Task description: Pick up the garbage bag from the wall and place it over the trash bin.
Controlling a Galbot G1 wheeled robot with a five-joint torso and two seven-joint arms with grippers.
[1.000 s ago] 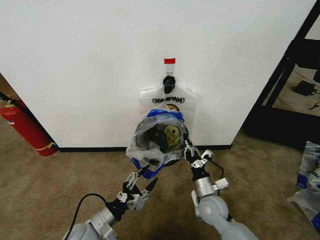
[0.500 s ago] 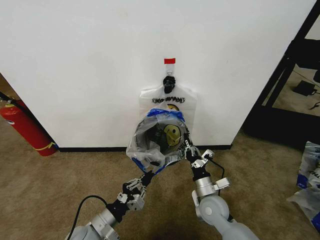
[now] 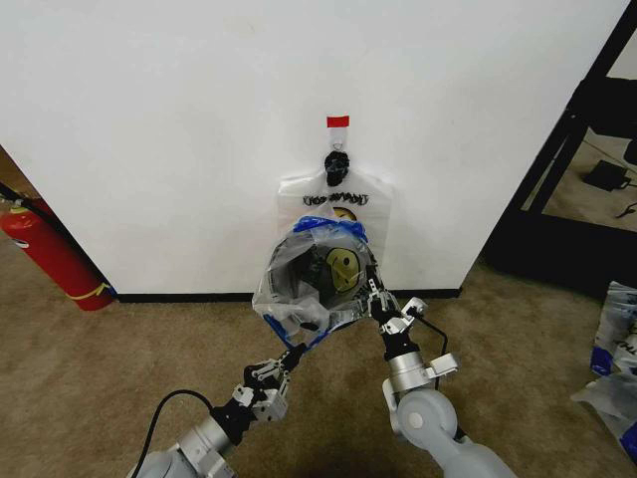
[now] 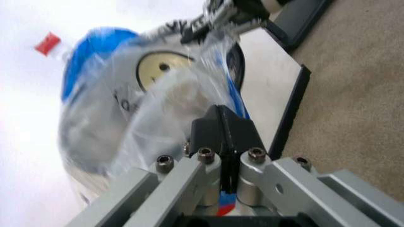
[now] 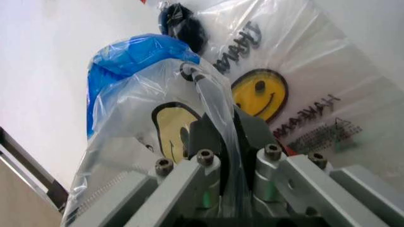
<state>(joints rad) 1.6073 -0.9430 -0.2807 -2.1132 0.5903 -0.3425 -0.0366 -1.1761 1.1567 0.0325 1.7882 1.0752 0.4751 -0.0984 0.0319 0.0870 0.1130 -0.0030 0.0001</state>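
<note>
Having closed since a second ago, when spread open below the bag's edge, and now pinching the lower left rim of the garbage bag (image 3: 314,274) with fingers pressed together: left gripper (image 3: 291,356), reaching up from the lower left of the head view. Showing the same in the left wrist view, black fingertips (image 4: 222,130) meeting on a blue strip of the plastic. Staying clamped on the right side of the rim, thin film caught between its pads: right gripper (image 3: 372,296), rising on its arm from the lower right.

Hanging between the two grippers, mouth held wide, yellow smiley face showing through the translucent film, blue patches running along the top and lower edge. Covering the trash bin (image 3: 333,321), whose dark mesh is showing through the plastic at the bag's lower part. Sitting just in front of the wall (image 3: 179,129), close to the black baseboard (image 3: 179,296).

Hanging flat behind it, from the black hook (image 3: 336,162) under the red tape strip (image 3: 337,121): stack of smiley bags (image 3: 373,204). Standing at the far left on the carpet (image 3: 100,378): red fire extinguisher (image 3: 50,254).
</note>
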